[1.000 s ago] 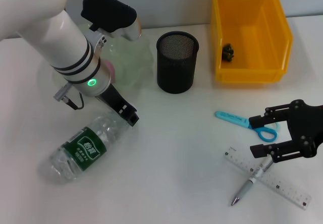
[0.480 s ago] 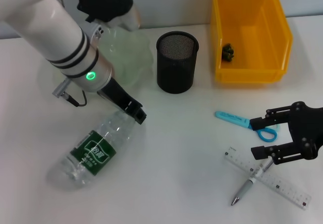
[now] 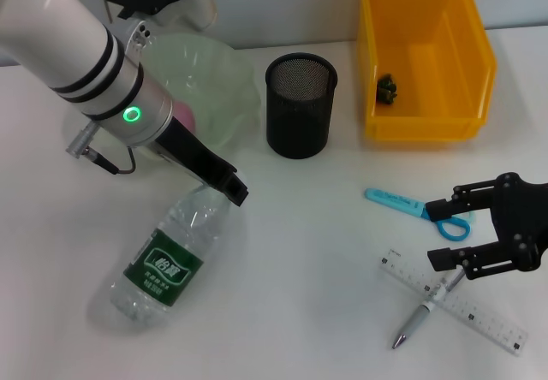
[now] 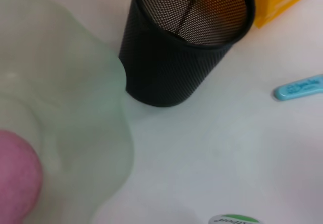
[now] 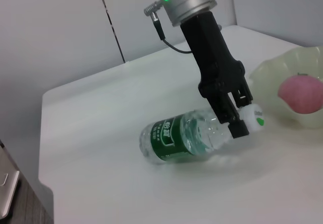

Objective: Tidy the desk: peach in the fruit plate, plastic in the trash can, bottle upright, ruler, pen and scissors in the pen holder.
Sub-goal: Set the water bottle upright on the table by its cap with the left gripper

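The clear bottle (image 3: 167,260) with a green label lies on the table, neck toward the plate. My left gripper (image 3: 229,188) is shut on its neck, as the right wrist view shows at the white cap (image 5: 252,117). The pink peach (image 3: 185,120) sits in the pale green fruit plate (image 3: 214,72). The black mesh pen holder (image 3: 300,104) stands mid-table. Blue scissors (image 3: 411,204), the clear ruler (image 3: 467,305) and the pen (image 3: 419,318) lie at the right. My right gripper (image 3: 443,230) hovers open over them. A dark scrap (image 3: 387,89) lies in the yellow bin (image 3: 467,127).
The left wrist view shows the pen holder (image 4: 186,37) right beside the plate's rim (image 4: 118,98), with the scissors' tip (image 4: 300,87) farther off. The yellow bin stands at the back right. Bare table lies between the bottle and the scissors.
My left gripper has risen with the bottle's neck. The bottle has swung to a steeper angle and slid right. The right gripper has hardly moved.
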